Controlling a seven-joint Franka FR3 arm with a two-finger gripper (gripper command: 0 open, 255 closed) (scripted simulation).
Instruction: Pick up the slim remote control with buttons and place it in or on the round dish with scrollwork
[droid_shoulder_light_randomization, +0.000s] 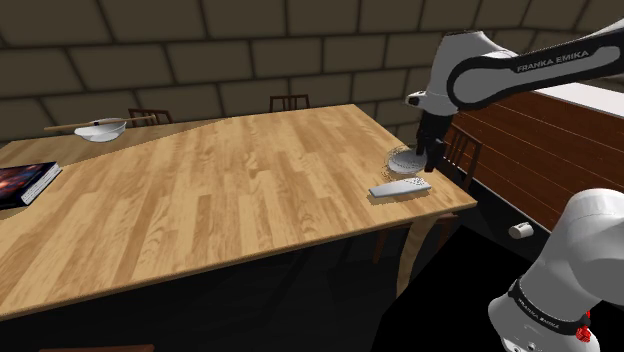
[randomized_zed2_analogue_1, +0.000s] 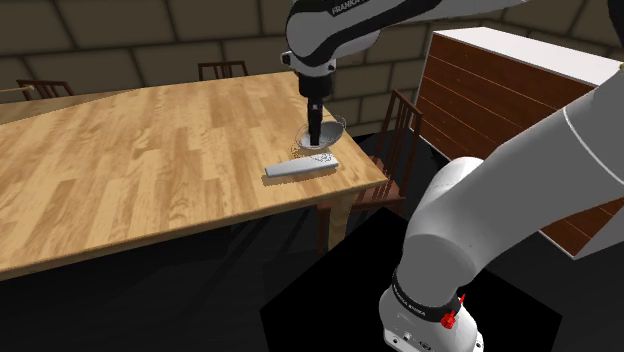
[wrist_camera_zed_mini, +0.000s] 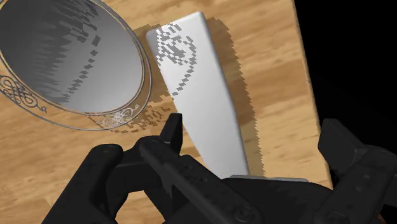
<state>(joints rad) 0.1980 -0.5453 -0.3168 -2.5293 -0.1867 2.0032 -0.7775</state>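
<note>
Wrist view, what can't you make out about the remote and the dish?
1. Slim grey remote: its near end is hidden behind the black gripper, wrist view.
2. Round grey dish with scrollwork rim: one side is cut off by the picture's edge, wrist view.
3. The remote's buttons: too small to tell apart in the shoulder and second exterior views.

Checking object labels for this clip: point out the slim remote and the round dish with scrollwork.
remote (wrist_camera_zed_mini: 203, 95), wrist view, middle of its plain grey top face.
dish (wrist_camera_zed_mini: 70, 63), wrist view, bare grey inner surface, inside the scrollwork rim.
</note>
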